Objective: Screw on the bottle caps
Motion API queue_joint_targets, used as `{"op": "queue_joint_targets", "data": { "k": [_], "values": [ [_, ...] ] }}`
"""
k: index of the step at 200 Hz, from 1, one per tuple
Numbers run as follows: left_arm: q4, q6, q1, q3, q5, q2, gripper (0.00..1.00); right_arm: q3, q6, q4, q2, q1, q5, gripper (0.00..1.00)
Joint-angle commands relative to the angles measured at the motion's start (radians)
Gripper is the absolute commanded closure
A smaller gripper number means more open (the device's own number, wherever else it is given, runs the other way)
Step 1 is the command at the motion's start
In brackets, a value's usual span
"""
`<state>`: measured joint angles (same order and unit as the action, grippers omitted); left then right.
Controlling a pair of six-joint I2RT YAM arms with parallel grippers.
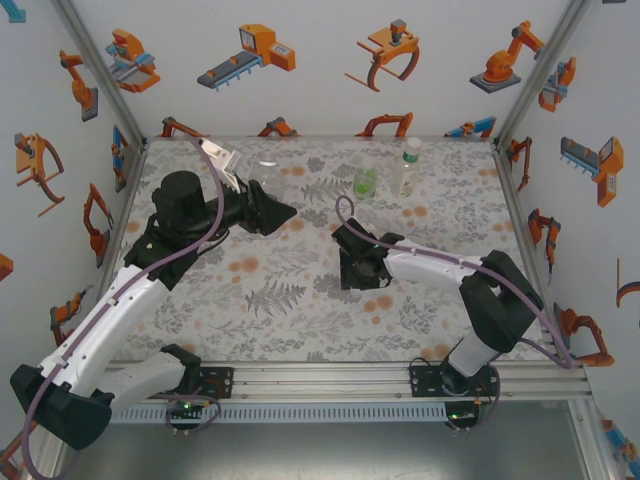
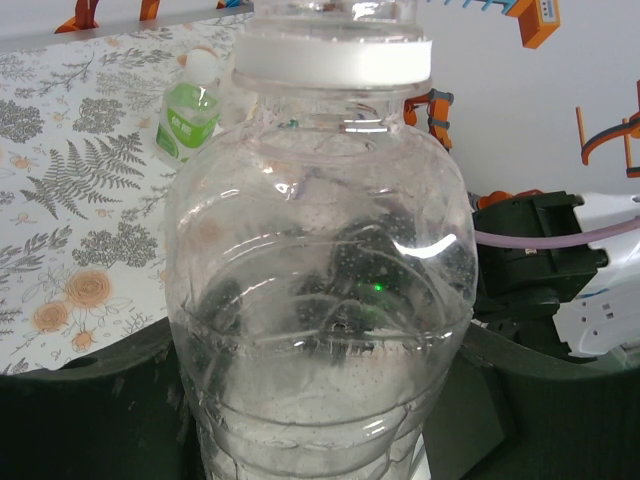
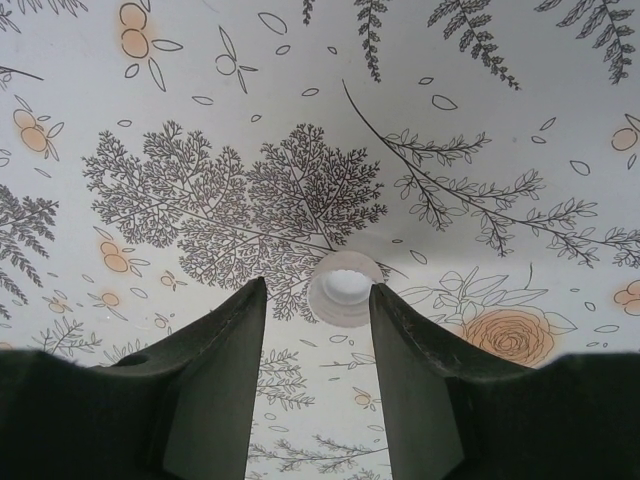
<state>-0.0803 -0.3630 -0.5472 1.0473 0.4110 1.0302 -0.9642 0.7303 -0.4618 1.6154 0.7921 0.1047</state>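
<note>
Right wrist view puts the right gripper [image 3: 317,284] low over the fern-printed table top [image 3: 200,110], its jaws apart and holding nothing. A small round whitish translucent plastic cap [image 3: 345,290] lies loose on the table between the fingertips, close against one and clear of the other. This cap is not yet picked up, let alone screwed on.

Further out, the left gripper [image 1: 278,212] is clamped around a short clear plastic bottle [image 2: 320,280] with a white neck ring, which I take to be the one this cap belongs to.

At the far edge stand a short translucent green plastic bottle [image 1: 365,182] and, just beside it, a taller clear plastic bottle [image 1: 407,172]. The taller one seems to wear a green cap [image 1: 411,144], so it is probably done.

The held bottle's mouth is cut off at the top of the left wrist view. The green bottle's top is too small to judge, and the held bottle is hard to make out from above.
</note>
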Motion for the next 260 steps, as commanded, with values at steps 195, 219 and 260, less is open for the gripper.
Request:
{"op": "queue_joint_targets", "data": {
  "k": [195, 219, 260],
  "values": [
    [0.016, -0.019, 0.007, 0.027, 0.002, 0.019, 1.00, 0.013, -0.006, -0.011, 0.003, -0.021, 0.000, 0.51],
    [0.017, -0.020, 0.006, 0.027, 0.000, 0.023, 1.00, 0.019, -0.005, -0.005, 0.013, -0.022, -0.003, 0.51],
    [0.020, -0.022, 0.006, 0.030, 0.004, 0.030, 1.00, 0.037, 0.001, 0.009, 0.024, -0.022, -0.008, 0.52]
  ]
}}
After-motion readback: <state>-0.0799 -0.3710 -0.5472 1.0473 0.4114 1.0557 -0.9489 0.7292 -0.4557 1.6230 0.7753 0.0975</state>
